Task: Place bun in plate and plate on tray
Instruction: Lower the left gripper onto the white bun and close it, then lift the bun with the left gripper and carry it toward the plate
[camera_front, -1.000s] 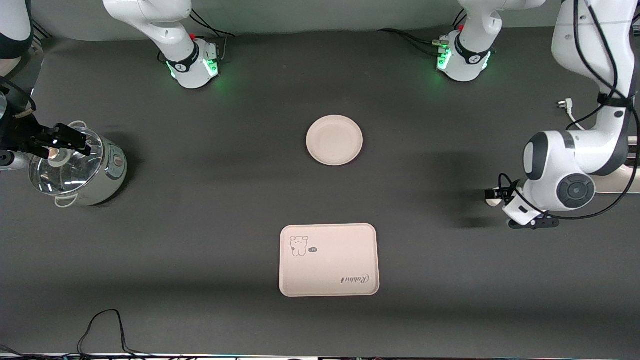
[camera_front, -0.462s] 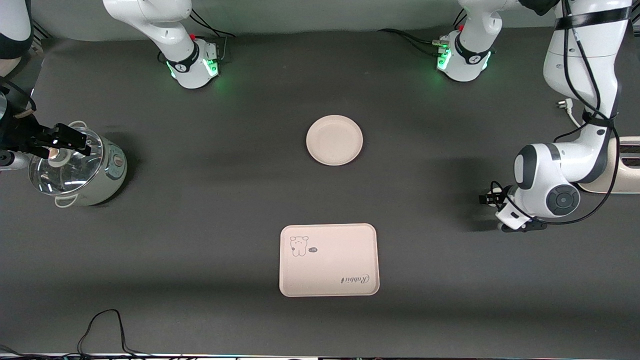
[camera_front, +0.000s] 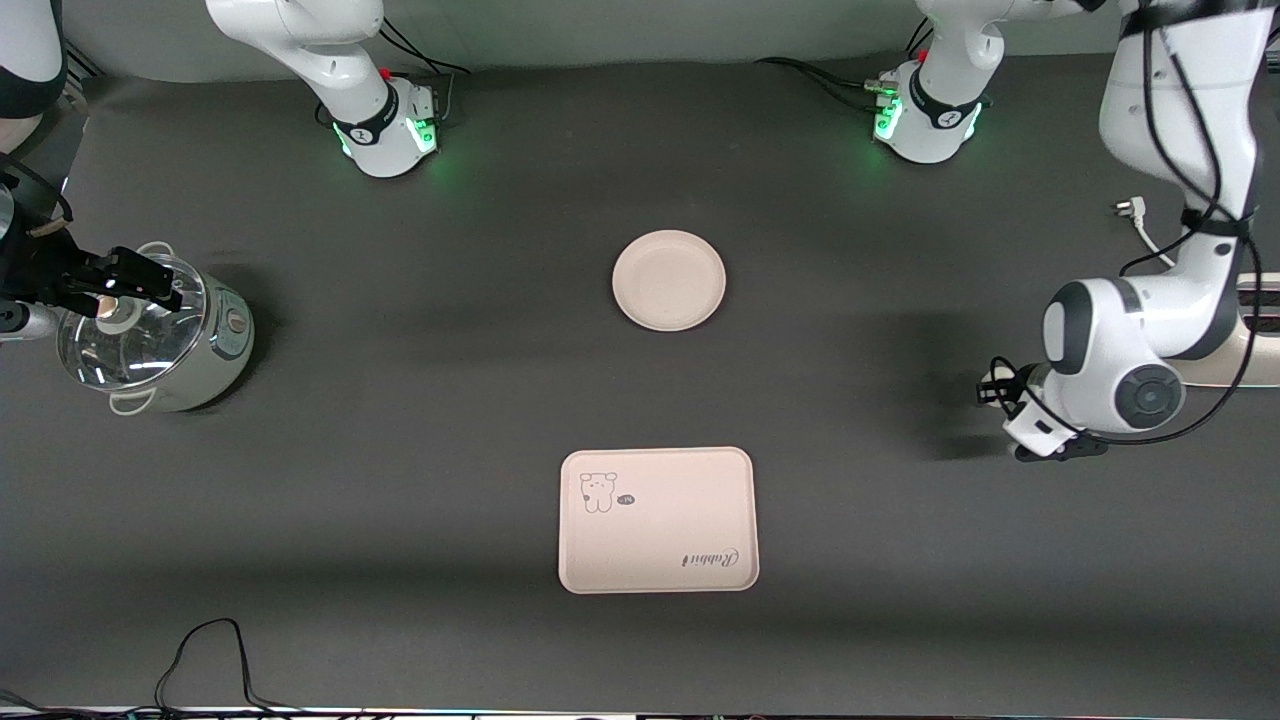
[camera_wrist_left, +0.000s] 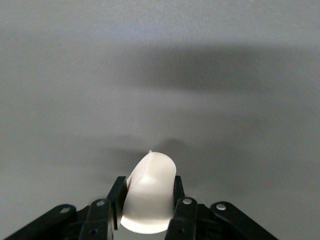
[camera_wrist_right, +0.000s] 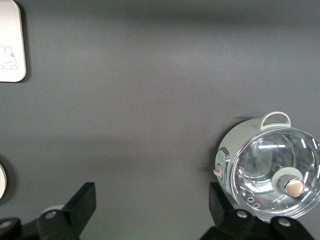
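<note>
Where left claw (camera_wrist_left: 145, 210) pinches, bun (camera_wrist_left: 149, 192) between

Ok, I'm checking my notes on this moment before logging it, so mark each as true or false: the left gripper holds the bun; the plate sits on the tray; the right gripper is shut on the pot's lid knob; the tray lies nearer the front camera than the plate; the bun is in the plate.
1. The left gripper holds the bun. True.
2. The plate sits on the tray. False: the plate lies on the table, apart from the tray.
3. The right gripper is shut on the pot's lid knob. False: it is open, over the pot.
4. The tray lies nearer the front camera than the plate. True.
5. The bun is in the plate. False: it is between the left gripper's fingers, and the plate is empty.
</note>
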